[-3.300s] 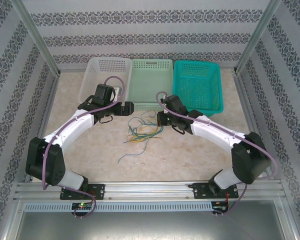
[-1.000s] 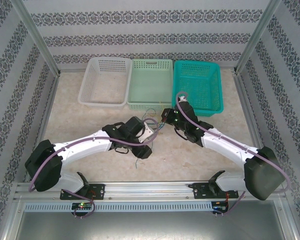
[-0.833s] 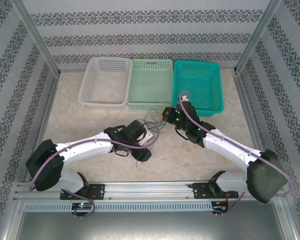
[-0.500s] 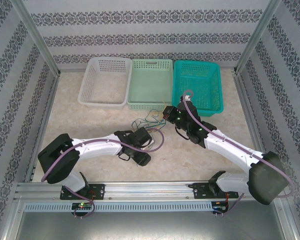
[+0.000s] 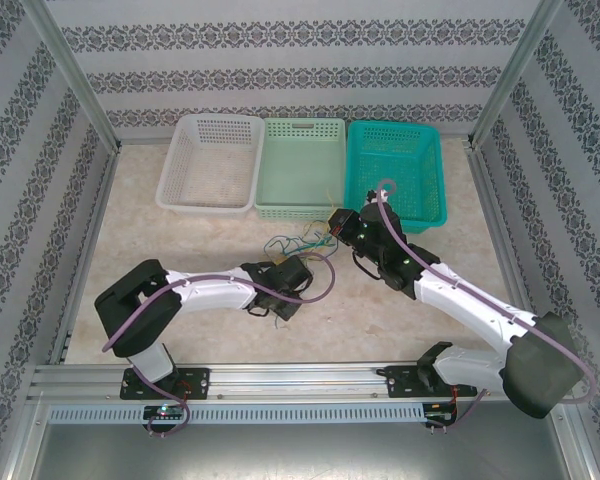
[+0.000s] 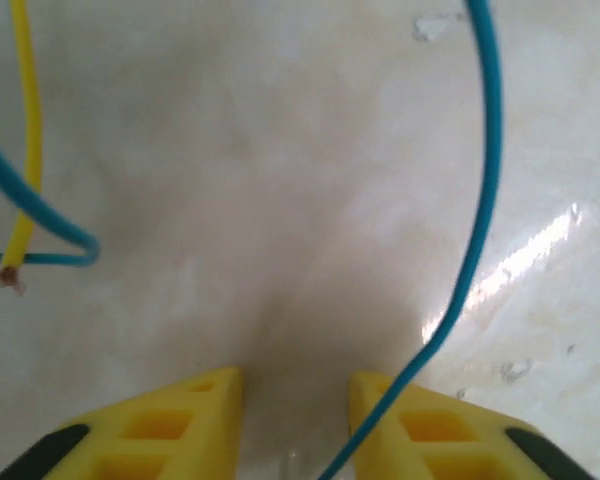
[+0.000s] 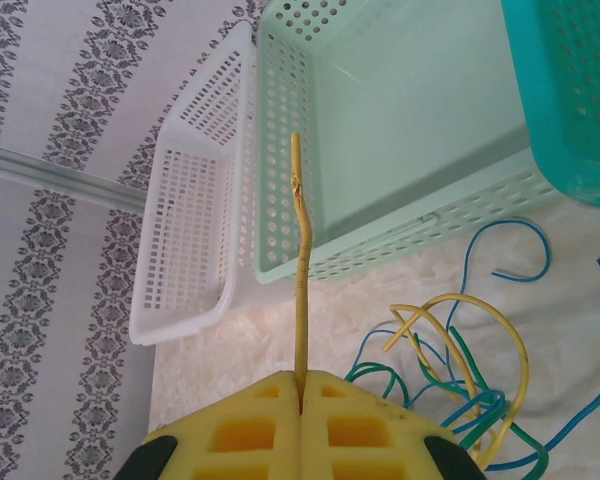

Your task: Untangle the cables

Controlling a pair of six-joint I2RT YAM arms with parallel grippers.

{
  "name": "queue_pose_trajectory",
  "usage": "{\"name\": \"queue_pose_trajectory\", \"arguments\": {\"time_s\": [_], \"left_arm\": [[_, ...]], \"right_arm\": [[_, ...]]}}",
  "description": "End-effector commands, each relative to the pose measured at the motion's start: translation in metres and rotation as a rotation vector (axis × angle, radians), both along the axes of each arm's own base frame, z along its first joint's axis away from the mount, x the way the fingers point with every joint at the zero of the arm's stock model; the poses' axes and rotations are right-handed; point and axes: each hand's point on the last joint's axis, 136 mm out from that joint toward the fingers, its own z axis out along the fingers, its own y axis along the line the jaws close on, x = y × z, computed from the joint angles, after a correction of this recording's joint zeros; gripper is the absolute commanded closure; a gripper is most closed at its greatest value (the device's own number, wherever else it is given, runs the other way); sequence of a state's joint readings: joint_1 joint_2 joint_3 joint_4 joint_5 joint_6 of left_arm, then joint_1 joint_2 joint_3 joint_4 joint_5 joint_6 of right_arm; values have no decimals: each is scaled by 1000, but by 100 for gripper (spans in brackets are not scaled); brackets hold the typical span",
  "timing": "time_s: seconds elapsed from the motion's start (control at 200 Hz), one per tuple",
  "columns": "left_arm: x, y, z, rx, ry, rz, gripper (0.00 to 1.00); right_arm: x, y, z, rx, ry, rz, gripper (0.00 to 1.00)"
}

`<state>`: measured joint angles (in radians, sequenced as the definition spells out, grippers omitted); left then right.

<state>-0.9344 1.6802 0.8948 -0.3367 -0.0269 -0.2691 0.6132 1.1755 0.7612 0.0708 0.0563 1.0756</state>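
Marbled surface (image 5: 180,260) carries the cables (image 5: 302,243), mostly tangled, just before the green basket (image 5: 280,210). Right hand (image 7: 300,378) pinches one yellow cable (image 7: 301,290). Left hand (image 6: 295,385) stands narrowly parted and grips nothing, with a blue cable (image 6: 480,230) beside it. Separation looks barely begun.

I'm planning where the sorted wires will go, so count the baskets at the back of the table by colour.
White basket: 1
Pale green basket: 1
Teal basket: 1
Total: 3 baskets
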Motion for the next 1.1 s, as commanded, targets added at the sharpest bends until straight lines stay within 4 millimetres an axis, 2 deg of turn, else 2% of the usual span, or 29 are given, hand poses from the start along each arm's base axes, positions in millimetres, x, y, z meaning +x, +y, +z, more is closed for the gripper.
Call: {"name": "queue_pose_trajectory", "arguments": {"time_s": [0.0, 0.07, 0.165, 0.255, 0.4, 0.585, 0.734, 0.789, 0.849, 0.974, 1.094], "left_arm": [[5, -9, -6, -27, -20, 0, 83], [3, -8, -2, -39, -23, -2, 90], [0, -4, 14, -60, -44, -6, 92], [-10, -6, 38, -107, -38, -68, 92], [-46, -16, 90, -267, -9, -282, 89], [-69, 5, 145, -363, -111, -400, 86], [-58, 27, 179, -383, -262, -342, 92], [-56, 28, 180, -395, -278, -328, 86], [-56, 27, 171, -393, -257, -315, 79], [-55, 18, 129, -344, -124, -273, 73], [-50, 8, 100, -307, -46, -243, 67]], "right_arm": [[-3, -5, 9, 29, -28, -22, 100], [-3, -9, 8, 18, -24, -29, 100], [-4, -19, 0, -24, -11, -47, 100], [-5, -31, -13, -93, 11, -82, 100], [-8, -55, -45, -206, 77, -147, 100], [-17, -77, -87, -303, 177, -220, 100], [-18, -77, -103, -290, 228, -236, 100], [-16, -71, -101, -258, 225, -227, 100], [-12, -66, -95, -230, 214, -221, 100], [-7, -61, -76, -163, 184, -230, 100], [-5, -55, -45, -48, 129, -234, 100]]}}
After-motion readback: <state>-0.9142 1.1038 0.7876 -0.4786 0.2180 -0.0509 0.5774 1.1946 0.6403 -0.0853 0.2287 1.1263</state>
